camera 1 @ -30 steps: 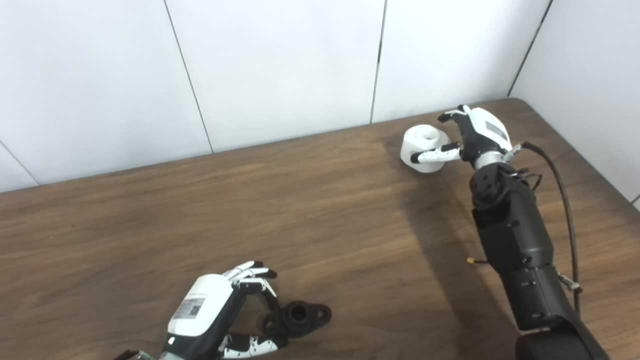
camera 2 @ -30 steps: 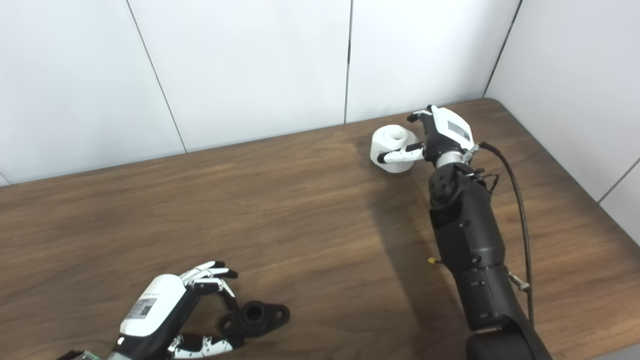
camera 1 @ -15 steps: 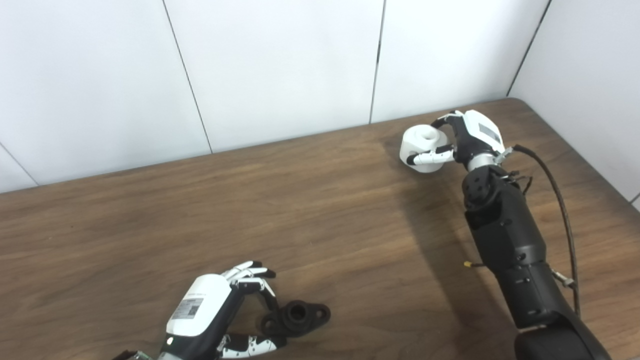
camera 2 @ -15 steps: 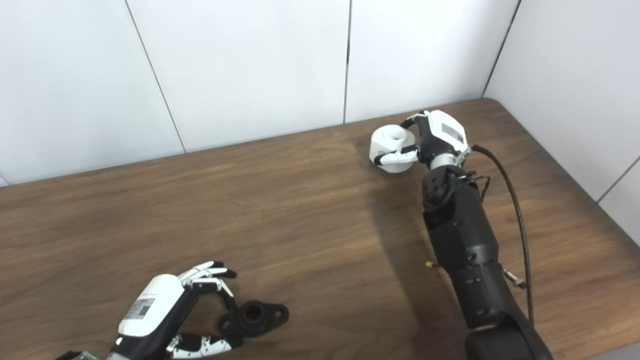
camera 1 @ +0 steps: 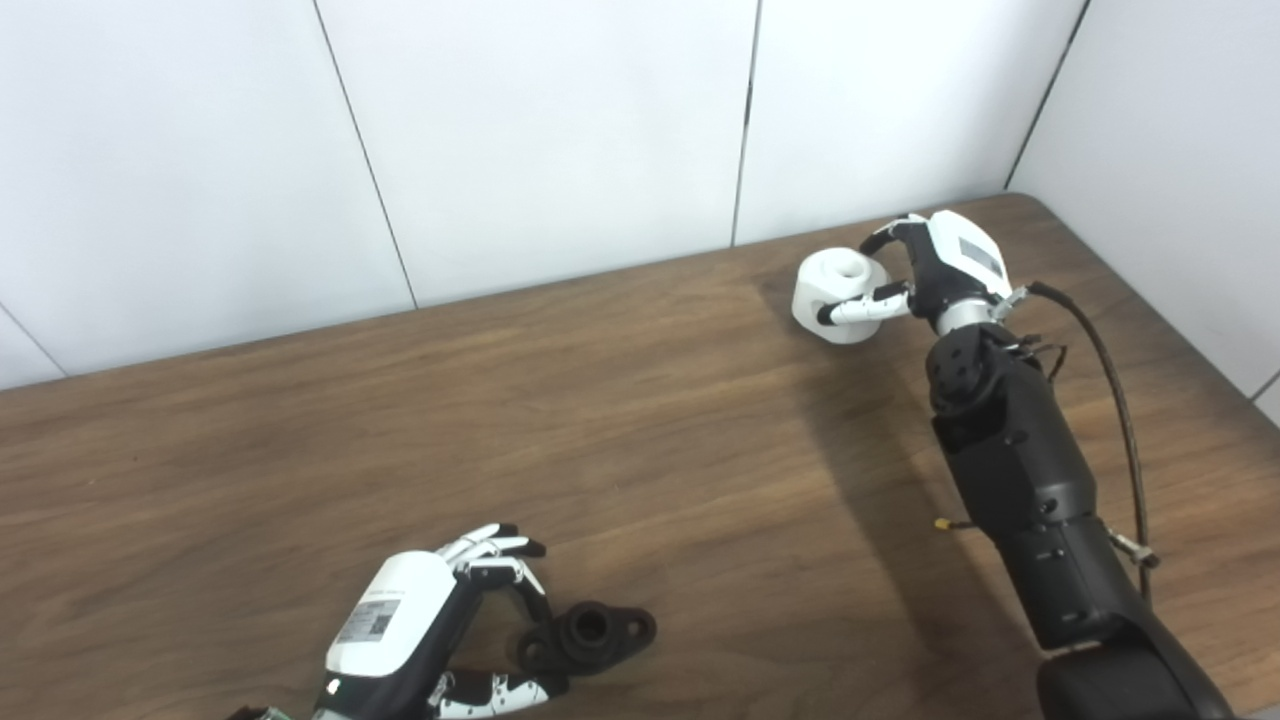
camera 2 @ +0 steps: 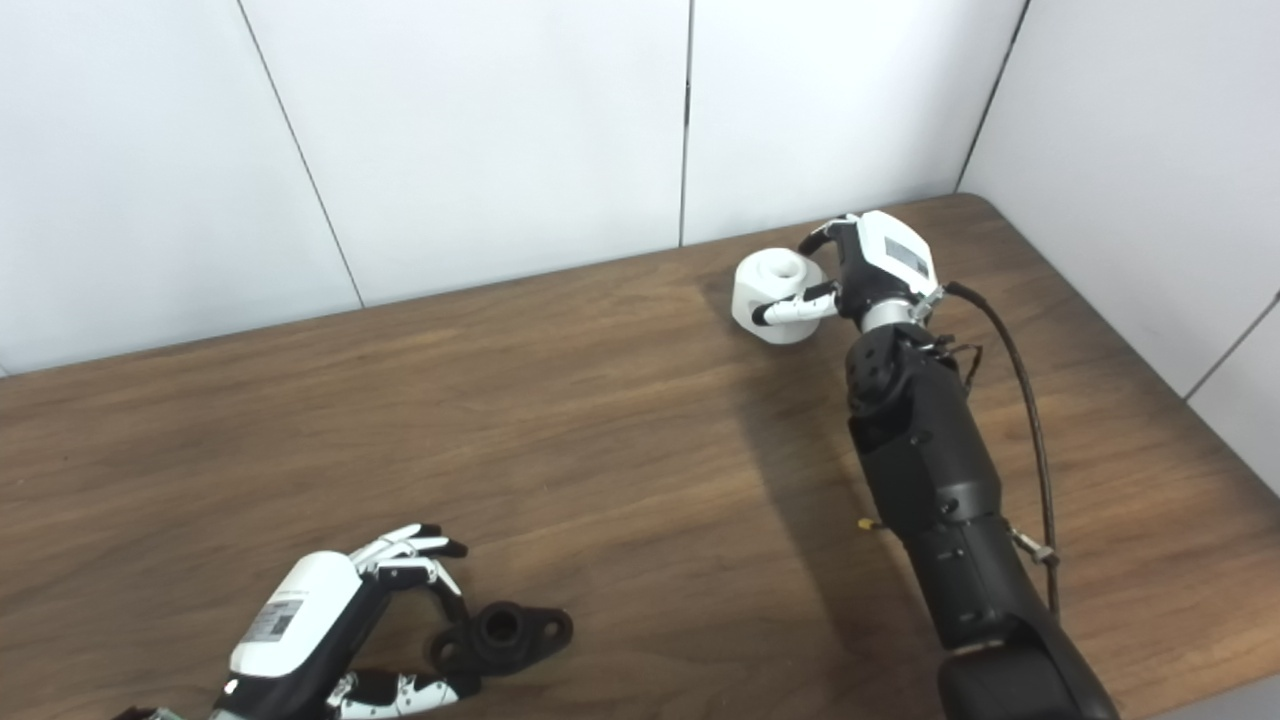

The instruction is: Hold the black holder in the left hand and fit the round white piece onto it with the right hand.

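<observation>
Since one second ago: right hand's fingers have curled closer around the white piece; camera view has shifted slightly; left hand and black holder keep the same pose relative to each other.

Item 1, left: left hand [camera 1: 420, 625], white-backed with black-and-white fingers, near front table edge. Fingers spread and arched beside the holder, thumb low and reaching under its near end. Contact cannot be confirmed; nothing lifted, hand reads as part open.

Item 2, just right of it: black holder [camera 1: 588, 634], matt black flanged part with raised central collar, round bore and two ear-like lugs. Lies flat on the brown wood-grain table [camera 1: 620, 430]. Judged rigid, light, likely moulded plastic; not fragile. Best hold: pinch across one lug or the flange edge, leaving collar and bore free for mating.

Item 3, far right, back corner: round white piece [camera 1: 835, 295], short stout cylinder with a central recess on top. Sits on the table, well apart from the holder. Judged stiff, smooth, possibly slippery; light. Best hold: opposed grip across its curved side, top or underside left clear.

Item 4, touching it: right hand [camera 1: 925, 275], thumb across the near side, fingers over the far rim. Wrapped around the piece; firm clamping cannot be told.
</observation>
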